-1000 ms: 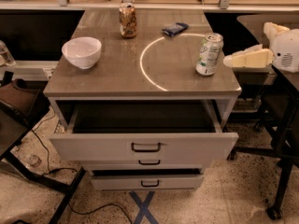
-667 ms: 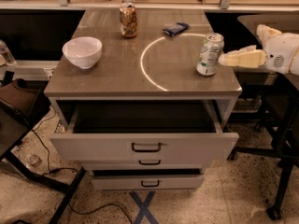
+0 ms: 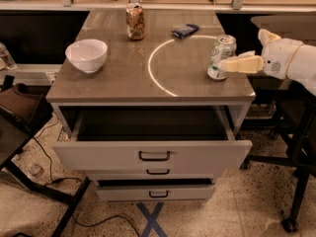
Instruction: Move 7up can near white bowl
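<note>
The 7up can [image 3: 221, 57], white and green with a silver top, stands upright near the right edge of the grey tabletop [image 3: 123, 83]. The white bowl [image 3: 86, 55] sits on the left side of the top, far from the can. My gripper [image 3: 241, 58] comes in from the right at can height. It is open and empty, and one cream finger [image 3: 243, 64] points left with its tip at the can's right side.
A gold-brown can [image 3: 135, 21] stands at the back middle of the top, with a dark blue packet [image 3: 184, 30] to its right. The top drawer [image 3: 153, 154] below is pulled open towards me. A dark stand [image 3: 301, 181] is on the right.
My gripper has moved left towards the 7up can, so its finger tip now reaches the can's side. The can, bowl and other objects have not moved.
</note>
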### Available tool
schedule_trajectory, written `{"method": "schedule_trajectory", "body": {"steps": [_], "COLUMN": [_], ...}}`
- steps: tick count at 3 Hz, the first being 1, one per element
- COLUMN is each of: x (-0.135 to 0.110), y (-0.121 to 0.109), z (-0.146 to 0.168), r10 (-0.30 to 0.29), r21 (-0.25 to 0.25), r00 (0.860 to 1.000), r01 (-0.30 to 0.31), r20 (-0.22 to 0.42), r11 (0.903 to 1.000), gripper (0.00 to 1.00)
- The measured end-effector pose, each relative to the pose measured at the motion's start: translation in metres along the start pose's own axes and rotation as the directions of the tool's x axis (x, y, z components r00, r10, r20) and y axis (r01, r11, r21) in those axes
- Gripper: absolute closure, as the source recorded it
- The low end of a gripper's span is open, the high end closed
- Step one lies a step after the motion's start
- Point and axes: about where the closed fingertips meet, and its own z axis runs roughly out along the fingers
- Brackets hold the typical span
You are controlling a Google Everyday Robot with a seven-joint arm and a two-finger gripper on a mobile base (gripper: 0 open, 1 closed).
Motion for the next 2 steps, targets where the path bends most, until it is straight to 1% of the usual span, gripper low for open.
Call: {"method": "schedule_trajectory", "body": {"steps": [1,2], "x": [0.007,0.008], "y": [0.009,0.026], "z": [0.020,0.038], "r10": [0.000,0.031], "r21": [-0.031,-0.079], "r00": [1.000,1.000], "r01": [0.001,-0.030], "r20": [0.008,0.005], "r11": [0.9995,0.9964], "gripper": [0.00,0.18]}}
